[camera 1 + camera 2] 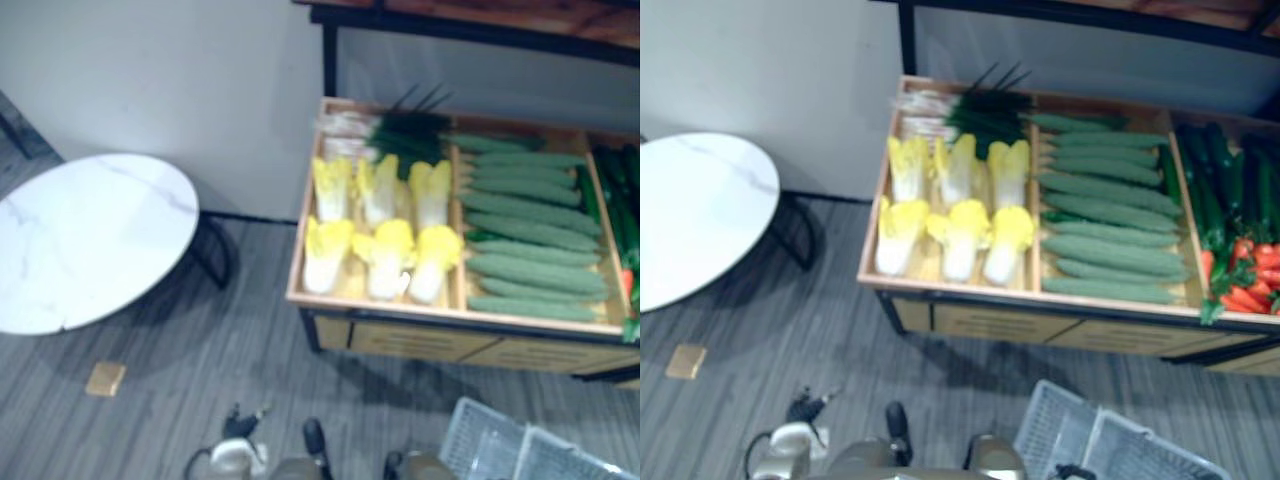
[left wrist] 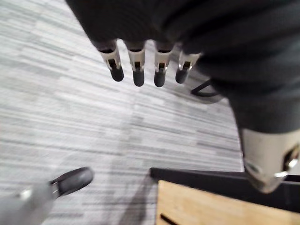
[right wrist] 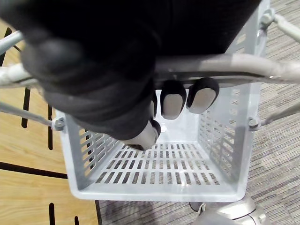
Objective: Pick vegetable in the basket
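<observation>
A wooden display stand (image 1: 430, 340) holds yellow-white cabbages (image 1: 385, 235), pale green cucumbers (image 1: 530, 235), green onions (image 1: 400, 130), dark green vegetables (image 1: 1220, 180) and red-orange carrots (image 1: 1245, 275). A grey slatted plastic basket (image 1: 1110, 445) hangs low before the stand's right part. In the right wrist view my right hand (image 3: 173, 101) is curled round the basket's handle (image 3: 225, 65), and the basket's floor (image 3: 159, 164) is bare. My left hand (image 2: 136, 58) hangs over the carpet near a corner of the stand, fingers straight, holding nothing.
A round white marble-look table (image 1: 90, 235) on dark legs stands to the left of the stand. A small tan square (image 1: 105, 378) lies on the grey striped carpet (image 1: 240, 360). A dark-framed shelf (image 1: 470, 20) rises behind the stand, against a white wall.
</observation>
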You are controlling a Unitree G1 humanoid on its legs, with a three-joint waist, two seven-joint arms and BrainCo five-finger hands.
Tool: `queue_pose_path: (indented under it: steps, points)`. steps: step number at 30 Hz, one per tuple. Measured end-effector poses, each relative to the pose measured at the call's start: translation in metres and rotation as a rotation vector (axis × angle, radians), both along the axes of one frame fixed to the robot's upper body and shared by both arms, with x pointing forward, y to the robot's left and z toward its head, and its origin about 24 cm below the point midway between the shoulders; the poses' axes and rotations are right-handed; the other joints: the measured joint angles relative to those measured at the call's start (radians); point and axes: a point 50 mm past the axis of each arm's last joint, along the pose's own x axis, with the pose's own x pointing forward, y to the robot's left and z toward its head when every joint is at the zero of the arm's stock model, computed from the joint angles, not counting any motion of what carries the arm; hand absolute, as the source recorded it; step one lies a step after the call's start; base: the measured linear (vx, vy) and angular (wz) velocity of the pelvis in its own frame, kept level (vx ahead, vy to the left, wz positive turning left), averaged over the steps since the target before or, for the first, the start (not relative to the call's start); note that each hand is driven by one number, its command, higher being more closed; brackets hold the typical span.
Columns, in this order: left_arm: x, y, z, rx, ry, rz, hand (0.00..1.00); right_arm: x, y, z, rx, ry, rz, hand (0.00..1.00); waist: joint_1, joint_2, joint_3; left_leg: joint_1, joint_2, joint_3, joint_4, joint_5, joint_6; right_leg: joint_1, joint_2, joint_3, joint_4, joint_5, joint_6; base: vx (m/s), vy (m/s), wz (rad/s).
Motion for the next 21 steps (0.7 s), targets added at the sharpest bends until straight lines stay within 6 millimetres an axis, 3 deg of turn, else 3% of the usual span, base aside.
queue_pose_path:
  steps: [2, 3, 5, 6, 7, 8, 9, 11, 14, 18, 21]
  points:
    - [0.02, 0.01, 0.024, 0.056, -0.13, 0.002, 0.0, 0.005, 0.002, 0.0, -0.002, -0.007, 0.035, 1.0, 0.002, 0.013, 0.006, -0.001, 0.021, 0.046, 0.0, 0.001, -0.002, -0.015, 0.003, -0.025, -0.001, 0.013, -0.008, -0.09, 0.006, -0.46]
    - [0.03, 0.015, 0.043, 0.098, -0.228, 0.015, 0.0, 0.01, 0.003, 0.001, -0.008, -0.02, 0.057, 1.0, 0.005, 0.013, 0.005, -0.001, 0.035, 0.096, 0.0, 0.008, 0.005, -0.029, -0.02, -0.094, 0.022, -0.012, -0.046, -0.1, -0.017, -0.75]
    - [0.039, 0.021, 0.066, 0.136, -0.356, 0.056, 0.0, 0.017, -0.002, 0.004, -0.04, -0.028, 0.118, 1.0, 0.007, 0.029, 0.0, -0.009, 0.07, 0.149, 0.0, 0.012, 0.005, -0.048, -0.049, -0.205, 0.057, -0.019, -0.053, -0.11, -0.047, -0.89]
    - [0.043, 0.025, 0.086, 0.175, -0.45, 0.074, 0.0, 0.021, -0.008, 0.006, -0.064, -0.033, 0.149, 1.0, 0.012, 0.049, -0.008, -0.012, 0.103, 0.188, 0.001, 0.016, -0.008, -0.056, -0.068, -0.278, 0.063, -0.018, -0.048, -0.06, -0.076, -1.02]
    - [0.046, 0.027, 0.1, 0.217, -0.507, 0.073, 0.0, 0.021, -0.012, 0.007, -0.075, -0.034, 0.153, 1.0, 0.015, 0.05, -0.014, -0.014, 0.117, 0.21, 0.001, 0.017, -0.024, -0.052, -0.08, -0.303, 0.046, -0.008, -0.032, 0.0, -0.159, -1.09]
    - [0.05, 0.032, 0.119, 0.278, -0.587, 0.088, 0.0, 0.019, -0.012, 0.007, -0.081, -0.027, 0.163, 1.0, 0.022, 0.027, -0.029, -0.014, 0.115, 0.243, 0.001, 0.024, -0.041, -0.035, -0.099, -0.297, -0.026, 0.03, -0.006, 0.01, -0.124, -0.86]
    - [0.052, 0.033, 0.125, 0.298, -0.613, 0.092, 0.0, 0.019, -0.014, 0.007, -0.083, -0.025, 0.164, 1.0, 0.027, 0.026, -0.029, -0.01, 0.122, 0.254, 0.001, 0.031, -0.051, -0.035, -0.097, -0.297, -0.052, 0.073, 0.035, 0.01, -0.183, -0.86]
    - [0.058, 0.028, 0.138, 0.345, -0.67, 0.095, 0.0, 0.015, -0.022, 0.008, -0.103, -0.008, 0.166, 1.0, 0.017, 0.066, -0.047, 0.007, 0.167, 0.271, 0.007, 0.06, -0.079, -0.016, -0.028, -0.263, -0.109, 0.103, 0.004, 0.04, -0.194, -0.7]
    - [0.073, 0.014, 0.162, 0.375, -0.781, 0.053, 0.0, 0.003, -0.033, 0.009, -0.128, 0.025, 0.176, 1.0, 0.001, 0.09, -0.063, 0.025, 0.197, 0.298, 0.007, 0.069, -0.089, -0.02, 0.006, -0.232, -0.115, 0.102, -0.001, 0.06, -0.133, -0.39]
    - [0.095, -0.009, 0.183, 0.395, -0.871, -0.036, 0.0, 0.001, -0.039, 0.01, -0.137, 0.035, 0.196, 1.0, -0.006, 0.098, -0.067, 0.039, 0.197, 0.306, 0.007, 0.071, -0.091, -0.022, 0.009, -0.196, -0.119, 0.102, -0.002, 0.06, -0.015, -0.25]
    - [0.099, -0.016, 0.184, 0.415, -0.87, -0.077, 0.0, 0.008, -0.038, 0.011, -0.142, 0.026, 0.223, 1.0, -0.024, 0.1, -0.066, 0.041, 0.19, 0.321, 0.007, 0.071, -0.091, -0.027, 0.003, -0.184, -0.121, 0.102, -0.002, 0.02, 0.038, -0.11]
